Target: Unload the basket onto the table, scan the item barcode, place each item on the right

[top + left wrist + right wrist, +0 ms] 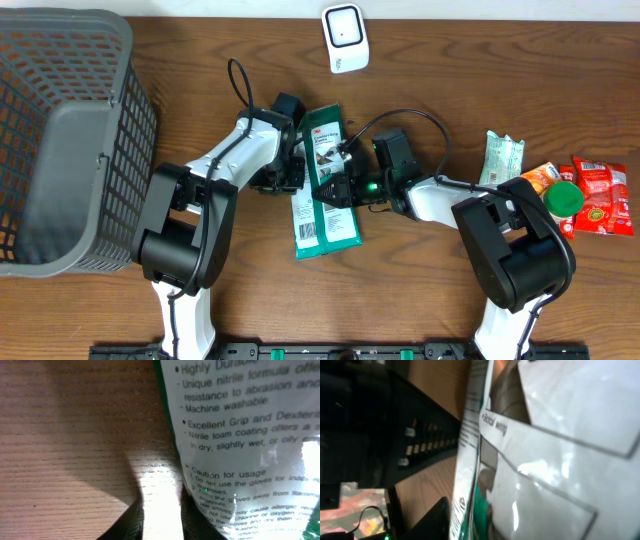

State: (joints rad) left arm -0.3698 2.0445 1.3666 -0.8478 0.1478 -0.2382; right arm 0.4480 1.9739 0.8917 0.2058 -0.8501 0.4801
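The item, a green and white glove package point(325, 215), lies mid-table with a white printed label point(307, 232) at its lower left corner. In the left wrist view its printed back point(240, 435) fills the right side. My left gripper point(162, 510) is at the package's left edge, open by a narrow gap with only bare wood between the fingers. My right gripper point(348, 188) reaches in from the right. One dark finger point(436, 522) presses against the package edge point(467, 485), and the other finger is hidden behind the package. A white scanner point(345, 38) stands at the back.
A large grey mesh basket point(70, 140) fills the left side. At the right lie a pale green packet point(502, 158), an orange packet point(545, 175), a green lid point(563, 198) and a red packet point(602, 197). Cables loop around both wrists.
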